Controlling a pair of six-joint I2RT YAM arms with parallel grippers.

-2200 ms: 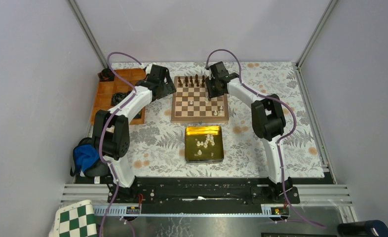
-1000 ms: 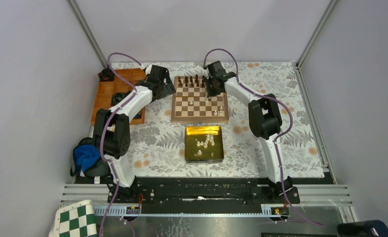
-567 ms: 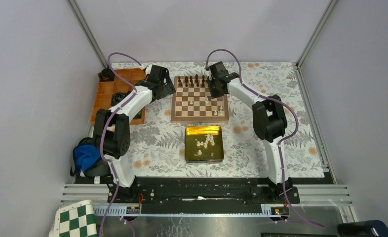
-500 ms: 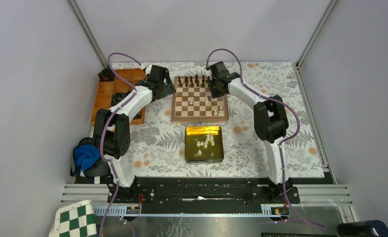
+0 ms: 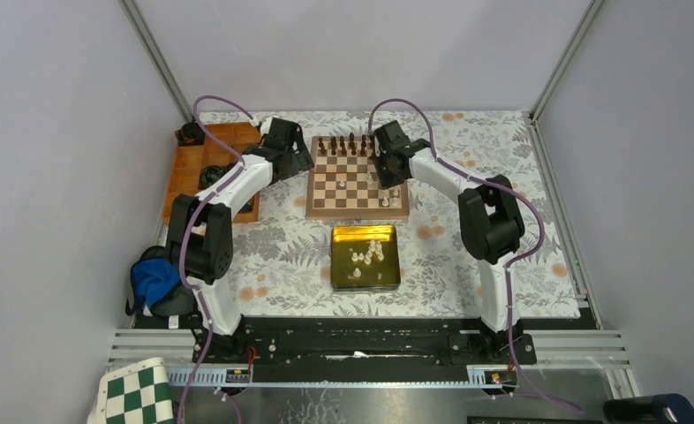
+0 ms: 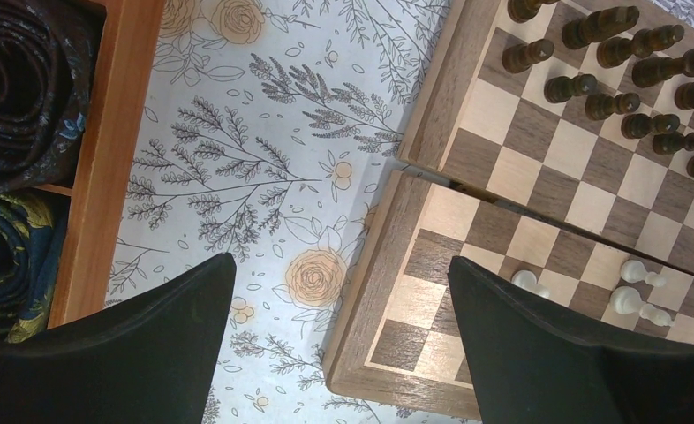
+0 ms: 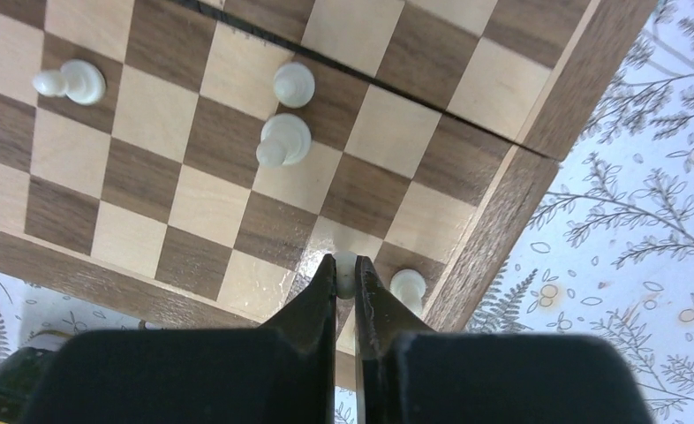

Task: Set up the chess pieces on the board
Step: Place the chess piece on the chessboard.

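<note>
Floral-printed cloth covers the counter (image 5: 282, 256), pale grey with line-drawn ferns and peach roses, inside a plain grey-walled cell. One tiny cream-white piece (image 7: 344, 261) is pinched between the narrow black fingertips of the right gripper (image 7: 345, 276), whose jaws are pressed together on it. It sits over the near row of the board (image 7: 140, 238), by the near right corner. The wrist camera sees it end-on, as a smooth rounded knob. Its long axis therefore runs roughly along the line of sight, down toward the squares. Whether its base touches the wood cannot be told.

Just beside it, on the square against the right rim, stands another cream piece (image 7: 407, 284). Three more cream pieces (image 7: 282, 141) stand farther up the board, turned and glossy, with round heads.

The board (image 5: 357, 215) is matte wood with dark brown and cream squares and a tan rim. A seam crosses its middle. Dark brown pieces (image 6: 591, 53) fill its two far rows.

The left gripper (image 6: 339, 265) hangs over the board's left edge (image 6: 370, 300) with its broad black fingers spread wide, holding nothing. In the top view it (image 5: 301, 162) is at the far left corner, with the right gripper (image 5: 384, 172) opposite.

In front of the board lies a shiny golden rectangular tin (image 5: 336, 265) holding more cream pieces (image 5: 367, 254). To the left, an orange wooden tray (image 6: 105, 177) holds dark patterned rolled cloths (image 6: 17, 79).
</note>
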